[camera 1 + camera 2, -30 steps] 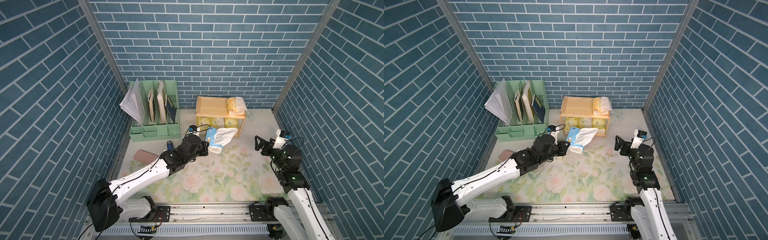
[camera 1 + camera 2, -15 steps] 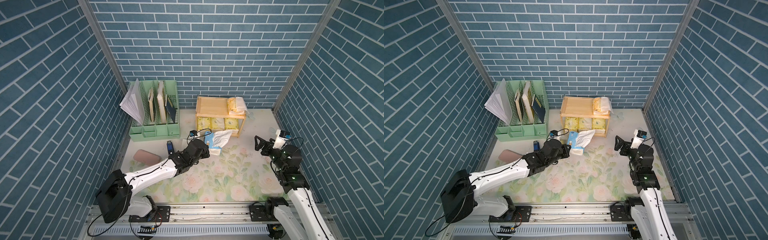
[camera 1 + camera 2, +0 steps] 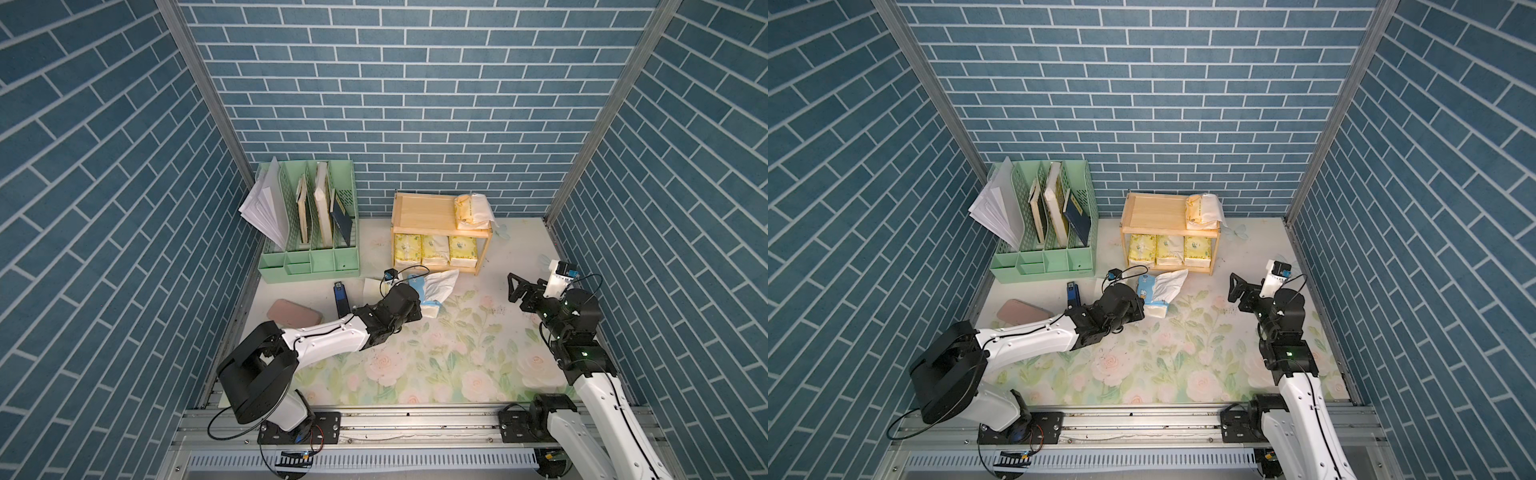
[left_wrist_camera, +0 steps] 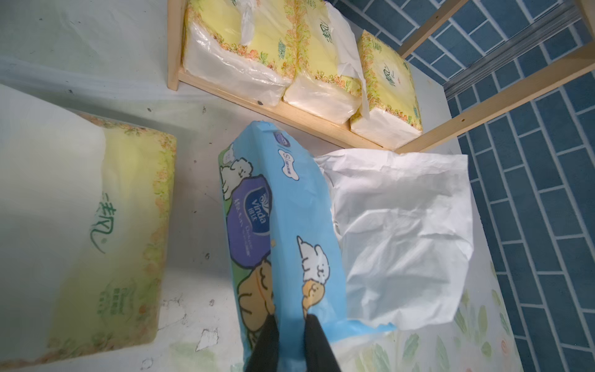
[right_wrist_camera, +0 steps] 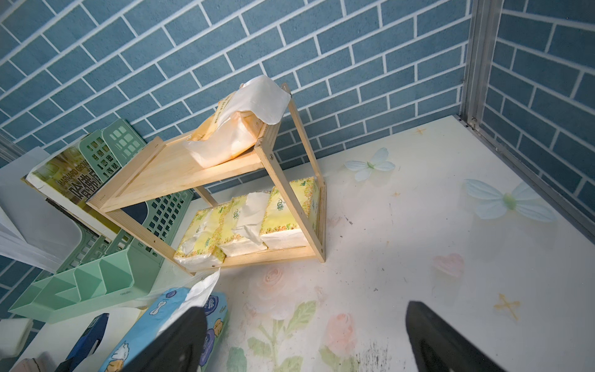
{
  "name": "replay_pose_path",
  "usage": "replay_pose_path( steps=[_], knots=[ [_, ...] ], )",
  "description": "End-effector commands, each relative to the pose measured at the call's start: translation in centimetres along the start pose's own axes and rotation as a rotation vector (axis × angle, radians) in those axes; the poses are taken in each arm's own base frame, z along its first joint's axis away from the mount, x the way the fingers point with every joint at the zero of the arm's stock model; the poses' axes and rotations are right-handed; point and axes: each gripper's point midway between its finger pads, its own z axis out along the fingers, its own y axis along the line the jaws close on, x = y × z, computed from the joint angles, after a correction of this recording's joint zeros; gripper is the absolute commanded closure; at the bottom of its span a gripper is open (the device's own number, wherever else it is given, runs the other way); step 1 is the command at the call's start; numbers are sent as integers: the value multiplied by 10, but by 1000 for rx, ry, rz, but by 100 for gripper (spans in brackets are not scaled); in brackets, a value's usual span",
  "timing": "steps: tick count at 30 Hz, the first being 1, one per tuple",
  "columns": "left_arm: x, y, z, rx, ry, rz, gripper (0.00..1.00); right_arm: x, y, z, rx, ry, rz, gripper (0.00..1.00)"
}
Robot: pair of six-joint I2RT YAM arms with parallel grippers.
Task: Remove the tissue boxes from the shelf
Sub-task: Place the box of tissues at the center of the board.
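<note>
I see blue brick-print walls (image 3: 395, 104) on three sides with white mortar lines, same in both top views. Grey metal posts (image 3: 208, 87) run up the two back corners. Floor is a pale mat (image 3: 457, 353) printed with pink roses and green leaves. Butterflies (image 5: 510, 199) are printed near the back right corner, with some dark scuffs. Metal rail (image 3: 415, 424) along the front edge. Mint organizer (image 3: 309, 266) stands at back left. Light is even, shadows soft.
</note>
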Motion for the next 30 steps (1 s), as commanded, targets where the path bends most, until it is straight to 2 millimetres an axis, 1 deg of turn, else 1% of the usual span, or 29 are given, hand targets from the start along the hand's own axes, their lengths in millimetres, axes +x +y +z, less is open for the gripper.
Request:
replay_pose_path(
  steps=[1,7,13,15,16,21,30],
  knots=[
    [0,3,5,-8,-26,-10,100,0,1,1,-11,-7,12,0],
    [10,11,14,-35,-1,2,100,2,0,1,-9,-3,12,0],
    [21,23,21,-76,23,17,100,4,-1,2,-4,0,11,0],
    [22,27,21,-90,26,21,98,6,-2,3,-4,4,12,0],
    [22,27,21,-93,27,22,97,6,-2,3,-5,3,12,0],
    [25,32,23,-111,33,32,83,6,-1,2,-7,2,13,0],
    [19,34,17,-135,17,40,69,2,0,1,-7,-1,8,0]
  ],
)
